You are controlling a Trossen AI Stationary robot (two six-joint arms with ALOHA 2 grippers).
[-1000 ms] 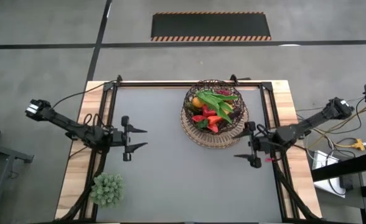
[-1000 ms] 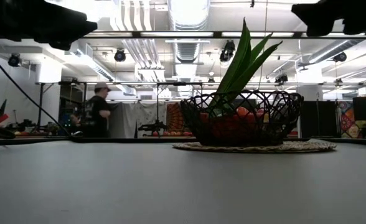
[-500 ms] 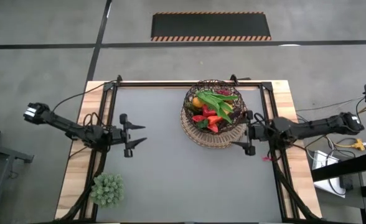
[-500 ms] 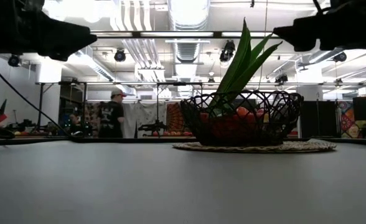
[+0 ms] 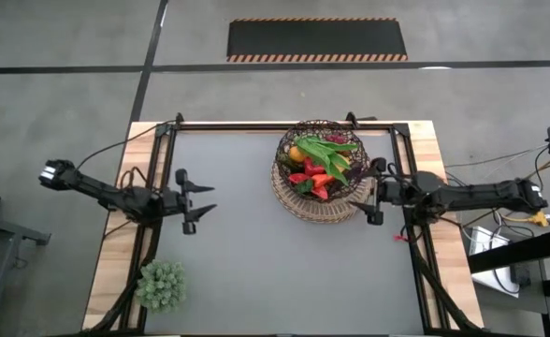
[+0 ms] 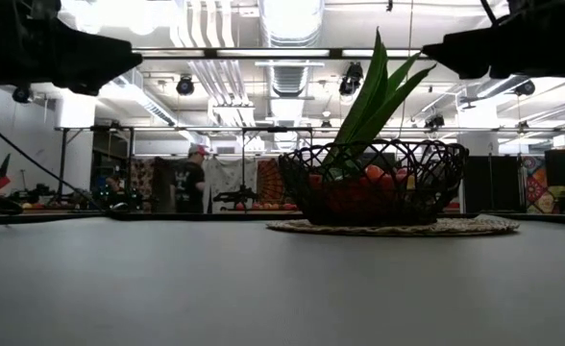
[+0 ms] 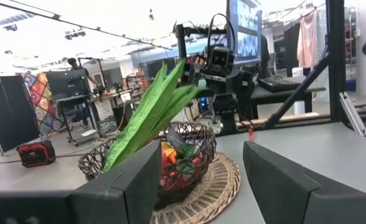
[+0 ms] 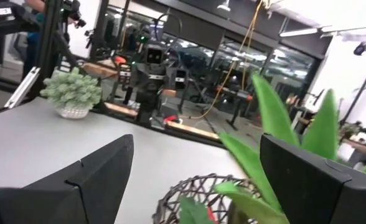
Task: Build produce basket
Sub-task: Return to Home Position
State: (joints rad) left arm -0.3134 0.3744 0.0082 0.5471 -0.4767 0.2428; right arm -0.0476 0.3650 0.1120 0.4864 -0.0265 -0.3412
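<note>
The basket (image 5: 322,170), dark wire-like wicker on a tan woven base, stands on the table at the far right. It holds the produce (image 5: 318,167): long green leaves, an orange, red pieces. It also shows in the low view (image 6: 374,183) and the left wrist view (image 7: 170,165). My left gripper (image 5: 206,199) is open and empty above the table's left side, pointing toward the basket. My right gripper (image 5: 368,194) is open and empty just right of the basket, its fingers pointing at it; the basket's rim (image 8: 189,190) shows between them.
A pale green bushy clump (image 5: 161,284) sits at the table's near left corner and shows in the right wrist view (image 8: 71,92). Black frame rails (image 5: 284,127) run along the table's edges. A person (image 6: 192,178) walks in the room beyond.
My right gripper has gone toward the table's far edge and closer to the basket's right side, staying open. My left gripper has shifted a little toward the far edge. The basket and produce have not moved. The person in the room has walked to the right.
</note>
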